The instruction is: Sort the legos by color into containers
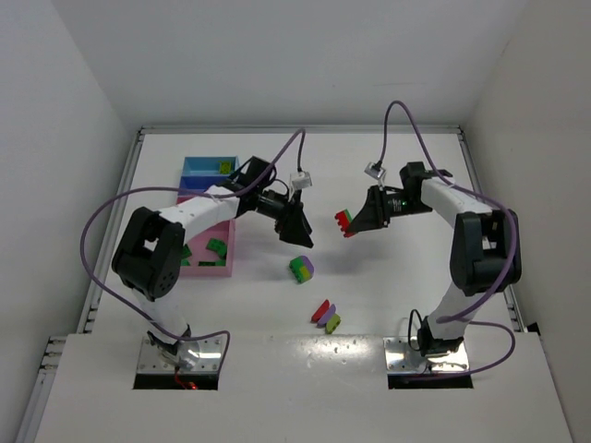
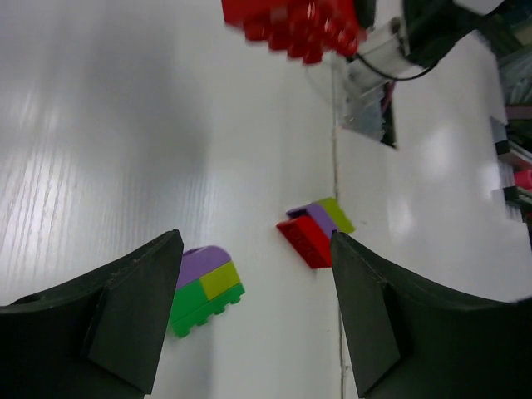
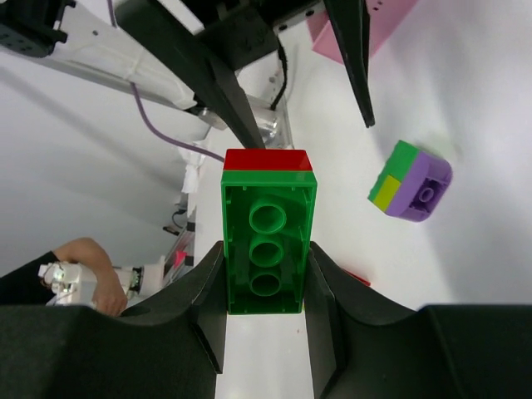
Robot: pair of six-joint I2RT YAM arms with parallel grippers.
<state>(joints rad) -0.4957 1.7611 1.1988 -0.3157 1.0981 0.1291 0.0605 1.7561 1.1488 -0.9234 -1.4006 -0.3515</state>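
Observation:
My right gripper (image 1: 355,221) is shut on a green lego with a red one stacked on it (image 3: 268,241), held above the table; its red face (image 2: 295,21) shows in the left wrist view. Facing it, my left gripper (image 1: 297,228) hangs open with nothing between its fingers (image 2: 125,316). Below the two grippers a purple, yellow-green and green block (image 1: 302,269) lies on the table. A red, a purple and a yellow-green lego (image 1: 325,316) lie side by side nearer the bases. The containers (image 1: 208,168) stand at the left, the pink one (image 1: 224,263) with several green legos inside.
White walls close in the table at the back and both sides. Purple cables loop over both arms. The left arm reaches across above the pink container. The left gripper's fingers (image 3: 208,75) hang just beyond the held legos in the right wrist view.

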